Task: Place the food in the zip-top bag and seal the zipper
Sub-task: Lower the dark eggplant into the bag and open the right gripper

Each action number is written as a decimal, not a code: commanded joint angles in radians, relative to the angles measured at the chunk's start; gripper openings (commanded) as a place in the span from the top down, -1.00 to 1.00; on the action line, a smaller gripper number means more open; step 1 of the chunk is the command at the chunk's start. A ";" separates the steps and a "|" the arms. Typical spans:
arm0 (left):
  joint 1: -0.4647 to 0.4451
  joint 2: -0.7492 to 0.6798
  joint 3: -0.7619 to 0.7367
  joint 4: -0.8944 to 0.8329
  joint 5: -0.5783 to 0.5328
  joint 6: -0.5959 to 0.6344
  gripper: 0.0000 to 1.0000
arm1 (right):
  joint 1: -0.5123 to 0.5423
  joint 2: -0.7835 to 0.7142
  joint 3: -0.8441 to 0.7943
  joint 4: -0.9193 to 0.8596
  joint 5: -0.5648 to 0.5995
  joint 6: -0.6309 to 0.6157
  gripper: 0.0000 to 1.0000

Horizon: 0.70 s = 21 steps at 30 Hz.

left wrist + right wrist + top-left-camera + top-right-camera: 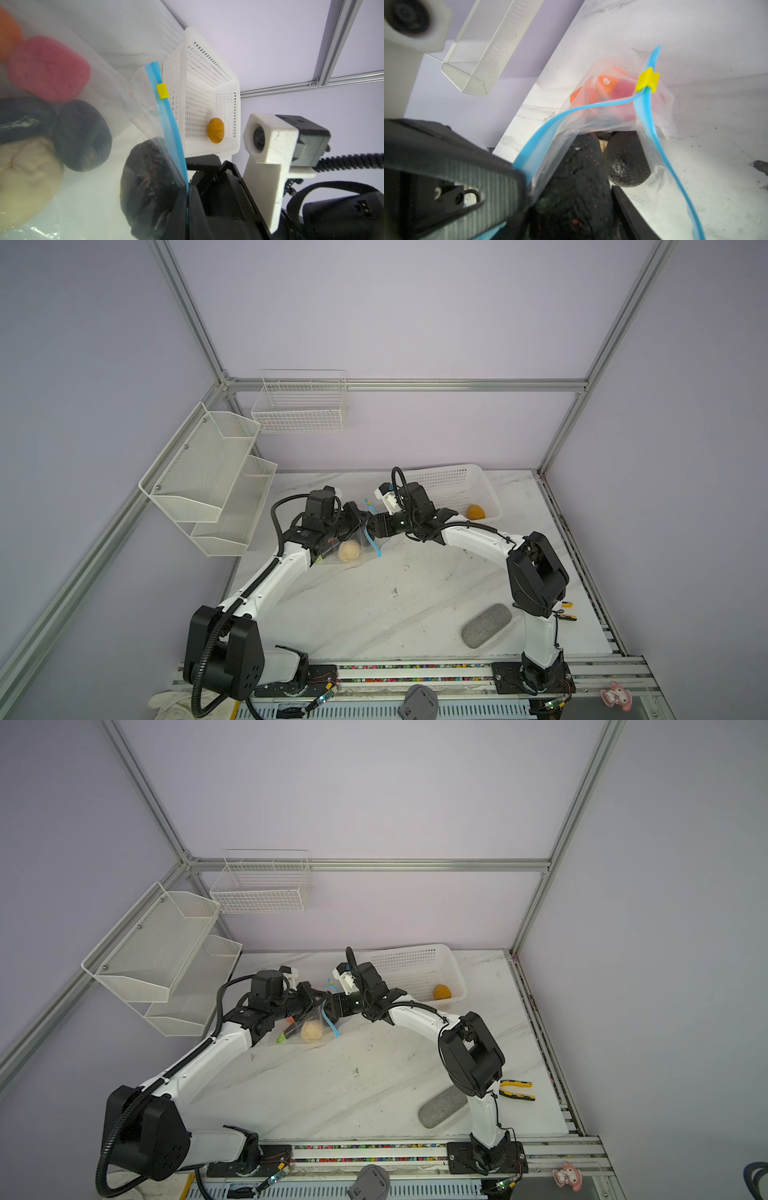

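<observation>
- Pinching the zipper (pixel 172 128) of the zip-top bag (pixel 116 99) with the left gripper (pixel 360 518), pressed fully together on the blue strip; own fingertips just a dark blur at the left wrist view's edge.
- Clamping a black speckled piece (pixel 575 182) with the right gripper (pixel 377 526), half spread, right at the bag mouth; only one jaw clear in the right wrist view, other side masked by blurred black hardware and film.
- Cannot place that piece for sure: past the zipper or only at the lip.
- Sits at back-middle of the surface (pixel 395 593), bag that is, just beside the white basket (pixel 457 481); mostly hidden under both grippers in both top views.
- Reads through the film as cream piece (pixel 27 176), pink piece (pixel 47 68), two more black pieces (pixel 83 135), orange pieces (pixel 605 83); all soft, one orange cut off by the frame in the left wrist view.
- Shows yellow tab (pixel 647 80) near one end of the strip, halves parted from the tab onward in the right wrist view.
- Spotted one yellow-brown piece (pixel 475 512) in the basket, well apart from the bag.
- Noted grey pad (pixel 436 1110) at front right, partly covered by the right arm in a top view.
</observation>
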 commanded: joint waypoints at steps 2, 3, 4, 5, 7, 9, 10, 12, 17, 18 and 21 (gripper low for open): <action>0.008 -0.047 0.047 0.015 0.021 0.025 1.00 | -0.006 0.015 0.049 0.097 0.080 0.032 0.07; 0.011 -0.047 0.050 0.012 0.021 0.026 1.00 | -0.007 0.017 0.053 0.102 0.087 0.034 0.07; 0.013 -0.047 0.052 0.012 0.023 0.027 1.00 | -0.006 0.021 0.056 0.104 0.092 0.036 0.07; 0.015 -0.045 0.053 0.015 0.023 0.028 1.00 | -0.007 0.025 0.060 0.104 0.095 0.039 0.07; 0.019 -0.039 0.055 0.015 0.027 0.028 1.00 | -0.007 0.026 0.062 0.098 0.112 0.042 0.07; 0.024 -0.030 0.058 0.021 0.032 0.028 1.00 | -0.006 0.017 0.053 0.088 0.128 0.055 0.07; 0.027 -0.025 0.058 0.022 0.033 0.028 1.00 | -0.005 0.015 0.054 0.073 0.134 0.044 0.06; 0.031 -0.012 0.058 0.038 0.045 0.023 1.00 | -0.005 0.010 0.048 0.046 0.121 0.035 0.06; 0.033 0.014 0.077 0.051 0.071 0.012 1.00 | 0.016 -0.016 -0.010 0.056 0.072 0.052 0.03; 0.034 0.014 0.078 0.053 0.071 0.011 1.00 | 0.017 -0.020 -0.017 0.054 0.070 0.054 0.03; 0.033 0.013 0.076 0.057 0.070 0.008 1.00 | 0.018 -0.022 -0.027 0.046 0.069 0.054 0.01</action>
